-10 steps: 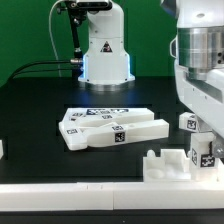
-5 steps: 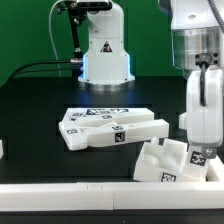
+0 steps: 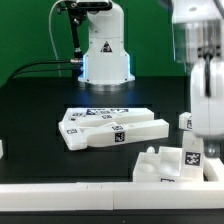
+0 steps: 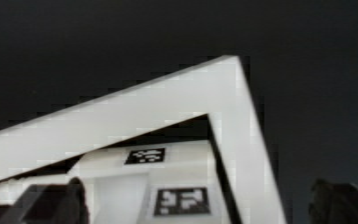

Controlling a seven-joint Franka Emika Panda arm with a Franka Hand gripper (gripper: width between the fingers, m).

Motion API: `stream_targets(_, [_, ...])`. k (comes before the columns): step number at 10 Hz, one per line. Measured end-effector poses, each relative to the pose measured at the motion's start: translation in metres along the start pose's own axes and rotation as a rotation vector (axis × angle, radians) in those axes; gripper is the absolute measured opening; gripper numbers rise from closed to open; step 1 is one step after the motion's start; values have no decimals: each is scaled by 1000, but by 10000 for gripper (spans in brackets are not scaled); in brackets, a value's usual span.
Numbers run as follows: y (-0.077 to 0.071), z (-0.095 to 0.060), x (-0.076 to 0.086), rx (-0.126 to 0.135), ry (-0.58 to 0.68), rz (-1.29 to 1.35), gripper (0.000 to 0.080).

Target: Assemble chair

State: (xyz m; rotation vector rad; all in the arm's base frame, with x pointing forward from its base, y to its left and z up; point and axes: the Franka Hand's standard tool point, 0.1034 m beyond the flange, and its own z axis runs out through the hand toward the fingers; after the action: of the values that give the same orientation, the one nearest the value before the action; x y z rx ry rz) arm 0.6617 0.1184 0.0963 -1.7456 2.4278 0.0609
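A white chair piece (image 3: 162, 166) with a square tag lies at the front of the exterior view's right. My gripper (image 3: 204, 148) hangs right behind it, low over the table. In the wrist view the piece (image 4: 176, 110) shows as a white block with two tags inside a white angled frame. My gripper (image 4: 194, 205) straddles its tagged part. The dark fingers (image 4: 43, 200) stand wide apart, with a dark gap on one side. A small tagged block (image 3: 185, 121) stands behind the gripper. Several flat white chair pieces (image 3: 120, 130) lie together mid-table.
The robot base (image 3: 105, 50) stands at the back centre with a cable running to the left. A white rail (image 3: 70, 192) runs along the table's front edge. A small white part (image 3: 2, 148) shows at the left edge. A tagged strip (image 3: 100, 113) lies behind the middle pieces.
The chair piece at the front right tipped up half a second ago and now lies lower again, its tag facing the camera. The gripper has shifted slightly.
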Motion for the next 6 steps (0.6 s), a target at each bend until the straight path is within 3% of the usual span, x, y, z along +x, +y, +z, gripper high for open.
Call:
stream_targets(1, [-2, -10, -3, 10, -10, -14, 636])
stream_targets(6, [-1, -4, -1, 4, -4, -14, 649])
